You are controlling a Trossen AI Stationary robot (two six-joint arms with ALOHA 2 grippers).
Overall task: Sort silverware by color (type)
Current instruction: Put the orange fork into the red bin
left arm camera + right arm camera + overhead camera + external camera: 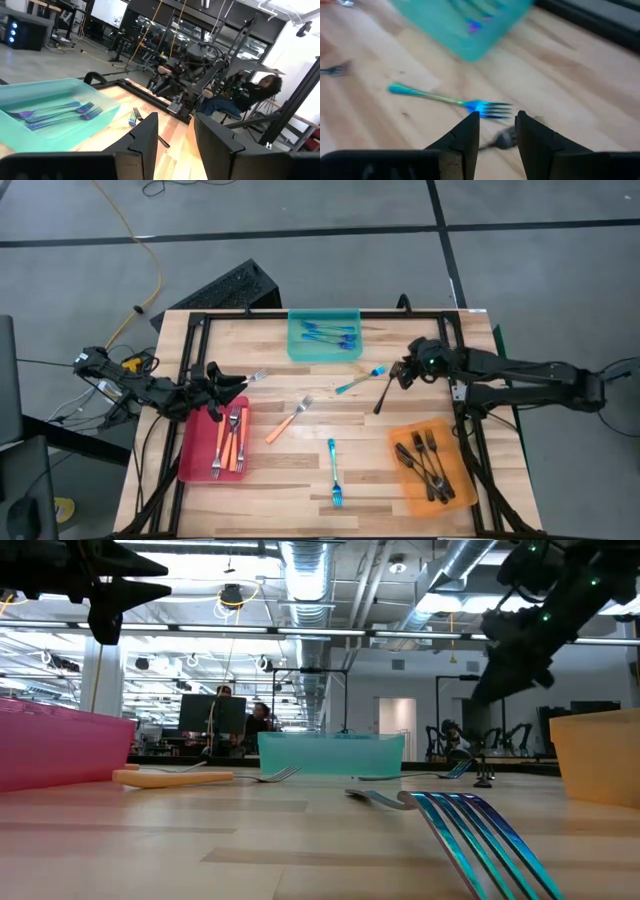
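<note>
The right gripper (402, 373) hangs above the table near the far right, its fingers apart and holding nothing — just below them lies a dark fork (384, 394), and a blue fork (360, 379) lies close to its left. The left gripper (240, 383) is over the far end of the red tray (190, 455), fingers apart, empty. Orange-handled forks (232, 440) lie in the red tray, blue ones in the teal tray (296, 350), dark ones in the orange tray (402, 478). Loose on the table — an orange-handled fork, two blue forks, the dark fork and one more fork by the left gripper.
</note>
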